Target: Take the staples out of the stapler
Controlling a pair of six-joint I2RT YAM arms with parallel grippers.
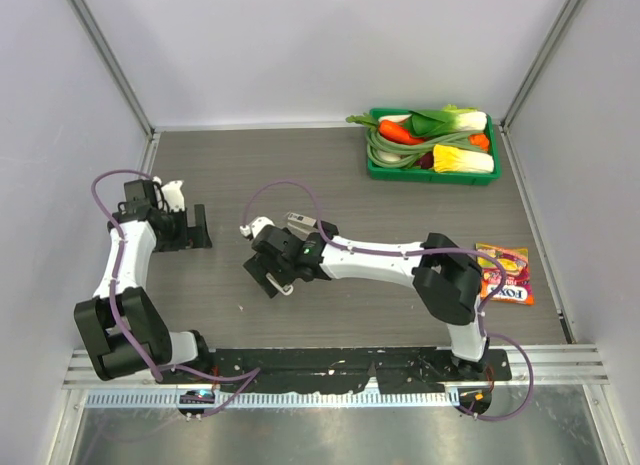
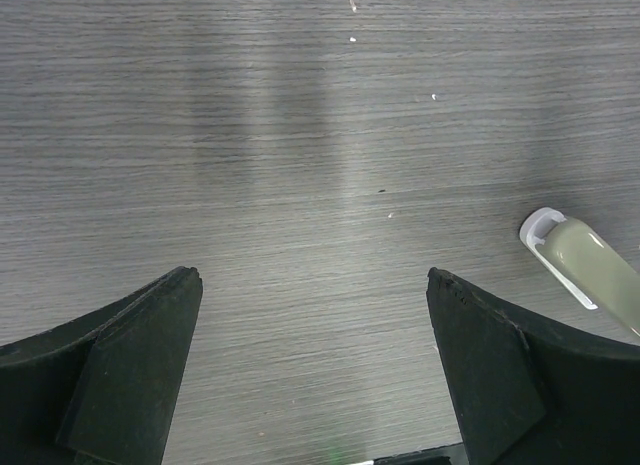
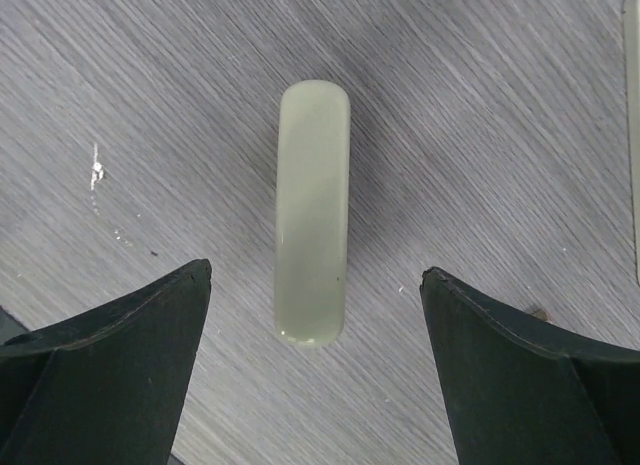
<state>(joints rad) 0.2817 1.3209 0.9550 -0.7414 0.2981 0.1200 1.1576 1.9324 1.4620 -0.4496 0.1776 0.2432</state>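
Note:
The stapler is a pale beige-green oblong lying flat on the grey wood table. It lies between the fingertips of my right gripper, which is open and touches nothing. In the top view the right gripper hovers at mid-table and hides most of the stapler. My left gripper is open and empty over bare table. The stapler's end, pale top over white base, shows beside its right finger. In the top view the left gripper sits at the left. No staples are visible.
A green tray of toy vegetables stands at the back right. An orange snack bag lies at the right edge. A pale strip cuts the right wrist view's right edge. Grey walls close in three sides.

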